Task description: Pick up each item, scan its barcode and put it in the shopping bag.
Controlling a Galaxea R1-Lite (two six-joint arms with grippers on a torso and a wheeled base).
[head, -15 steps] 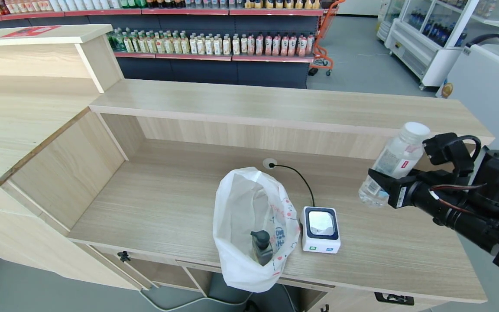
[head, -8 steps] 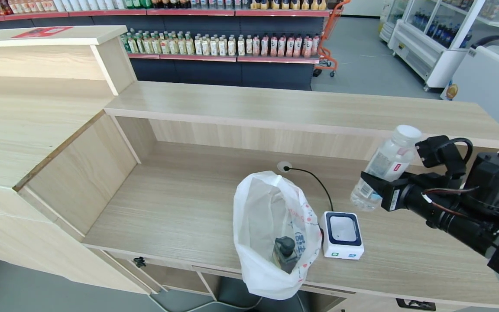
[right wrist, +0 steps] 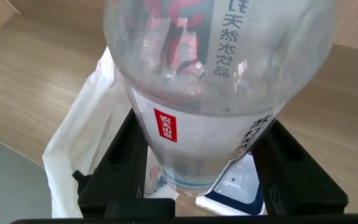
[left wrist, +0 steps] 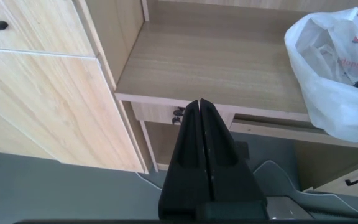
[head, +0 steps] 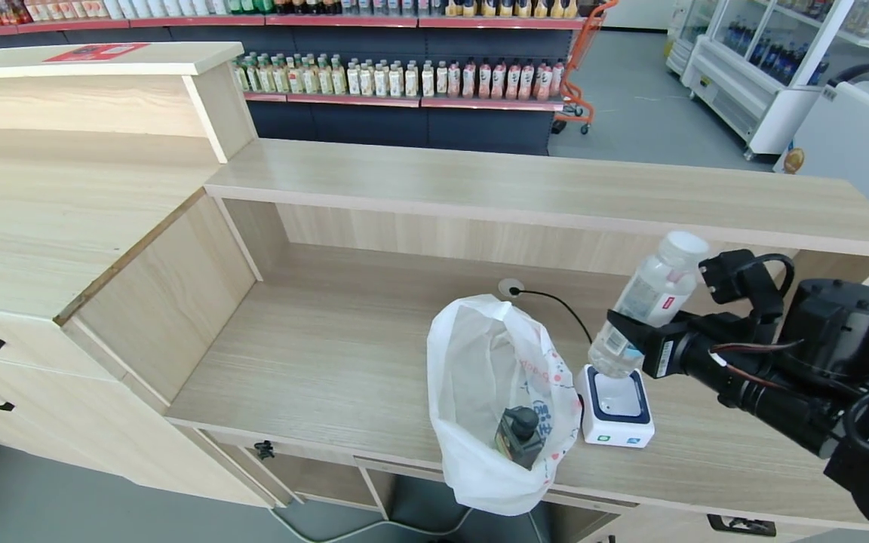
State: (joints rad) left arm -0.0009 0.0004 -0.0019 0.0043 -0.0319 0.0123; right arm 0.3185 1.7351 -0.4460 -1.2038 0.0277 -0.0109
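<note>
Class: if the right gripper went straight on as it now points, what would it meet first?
Likely the shopping bag, just beyond the bottle that the right gripper holds; depth is unclear, so perhaps the counter beside it.

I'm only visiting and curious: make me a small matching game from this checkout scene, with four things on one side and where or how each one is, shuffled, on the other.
Things
1. water bottle
2. scanner
3. dark pump bottle
4. left gripper

Place or state
A. inside the shopping bag
B. on the counter beside the bag
C. shut, holding nothing
D. clamped in the right gripper

Pairs: 1-D, 2-B, 3-A, 4-C
</note>
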